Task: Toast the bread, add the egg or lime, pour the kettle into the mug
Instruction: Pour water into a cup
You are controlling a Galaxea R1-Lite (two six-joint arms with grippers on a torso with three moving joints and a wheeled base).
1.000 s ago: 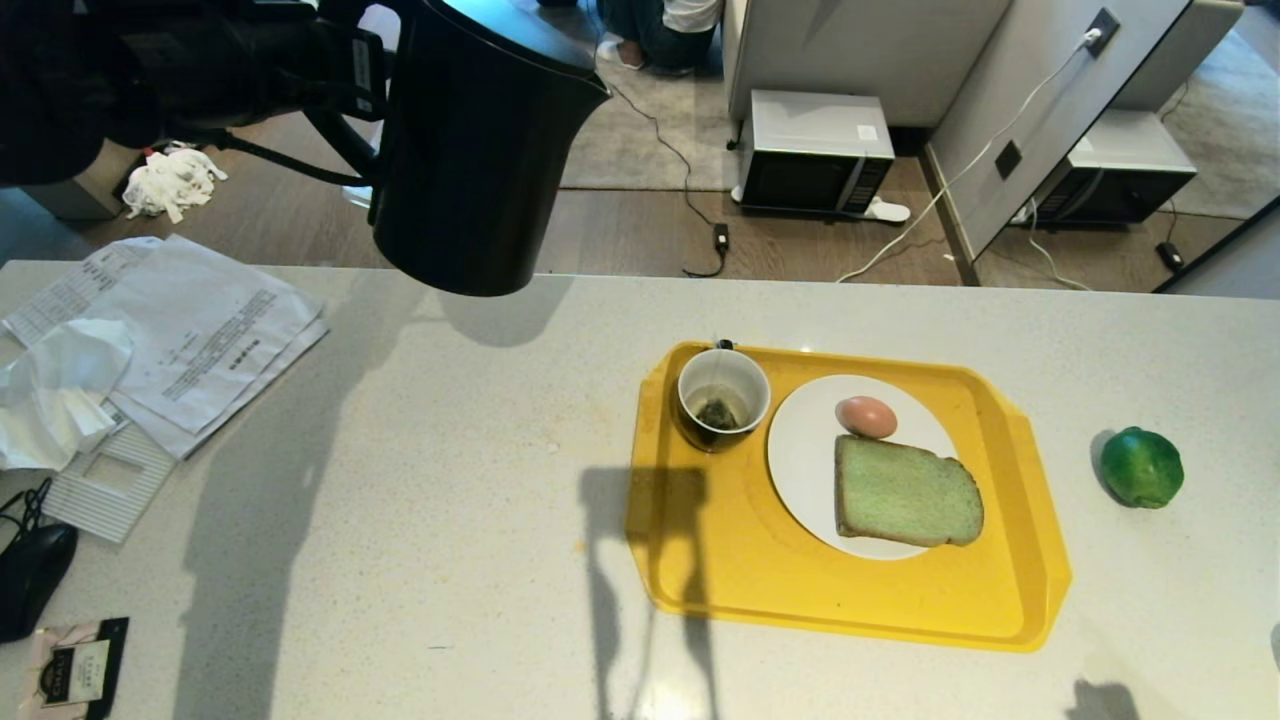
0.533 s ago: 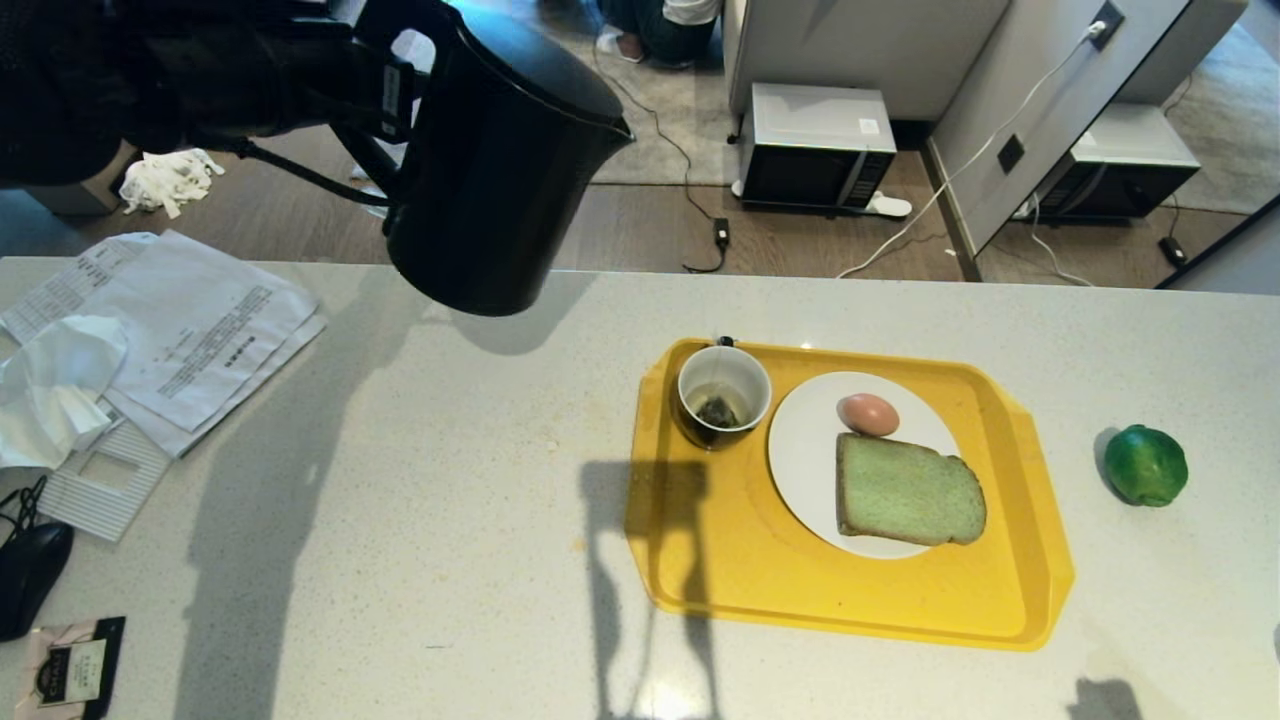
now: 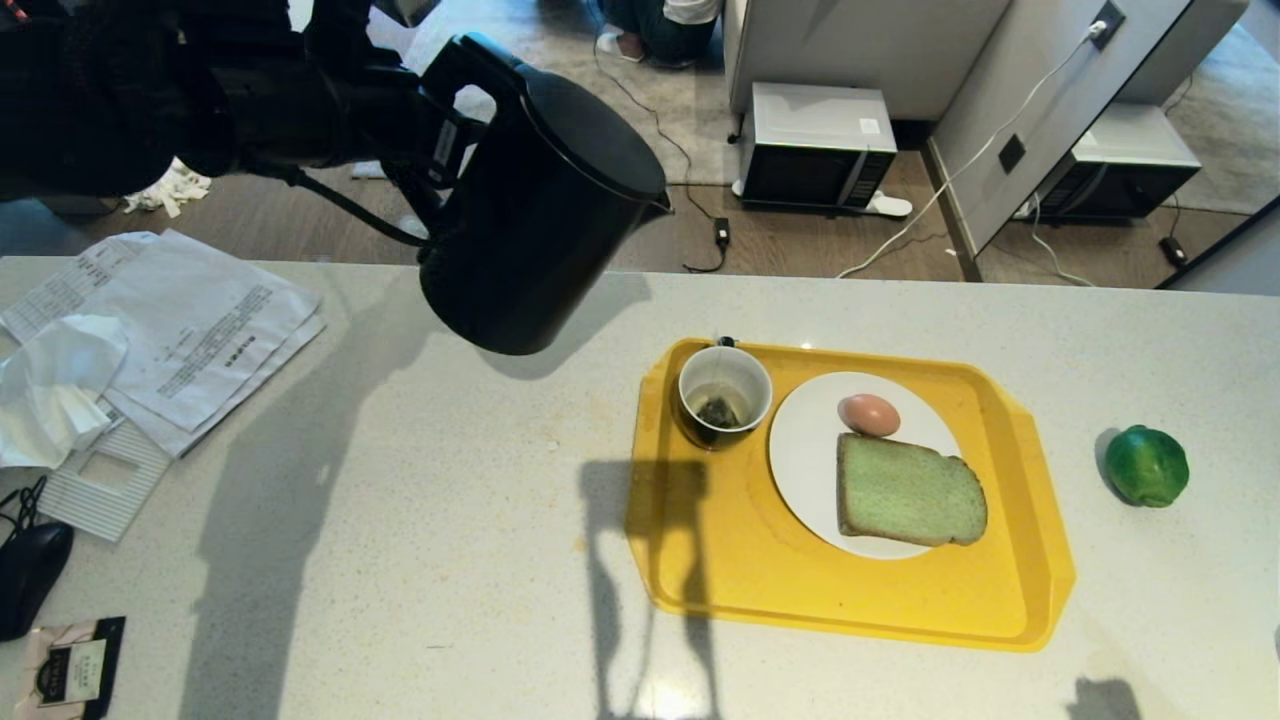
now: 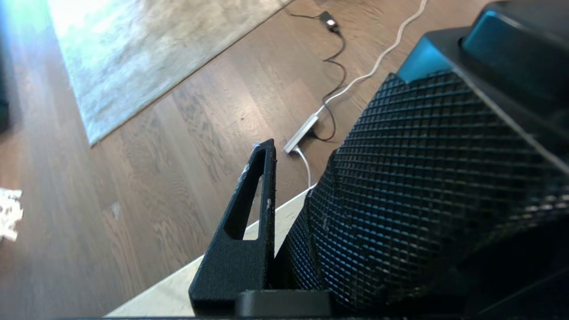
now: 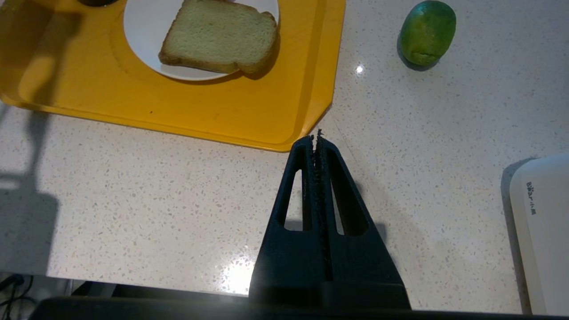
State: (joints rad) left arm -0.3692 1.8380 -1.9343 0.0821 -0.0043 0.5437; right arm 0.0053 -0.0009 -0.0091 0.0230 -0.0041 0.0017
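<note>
**Kettle airborne in our left claw, tilted toward the mug**

Our left claw (image 3: 440, 150) is clamped on the loop handle of the kettle (image 3: 545, 210). Fingers are partly closed around the handle, one finger (image 4: 249, 213) visible beside the ribbed grip in the left wrist view. We have the kettle in the air above the far left part of the worktop (image 3: 400, 520), tilted, spout aimed right toward the tray, lid on. It sits up and left of the mug, clear of it.

Our right claw (image 5: 316, 138) is fully shut and empty, hanging over the worktop just off the near right corner of the yellow tray (image 3: 860, 610).

Tray contents:
- mug (image 3: 724, 395) in the far left corner, upright, with a tea bag inside
- white plate (image 3: 800, 450) just right of the mug
- bread (image 3: 908, 492) flat on the plate
- egg (image 3: 868, 414) on the plate, touching the far edge of the bread

The lime (image 3: 1146, 465) lies on the worktop right of the tray, apart from it.

Loose papers (image 3: 190, 330) and a crumpled tissue (image 3: 55, 385) at the left end of the worktop. White appliance (image 5: 540, 231) at the edge of the right wrist view.
</note>
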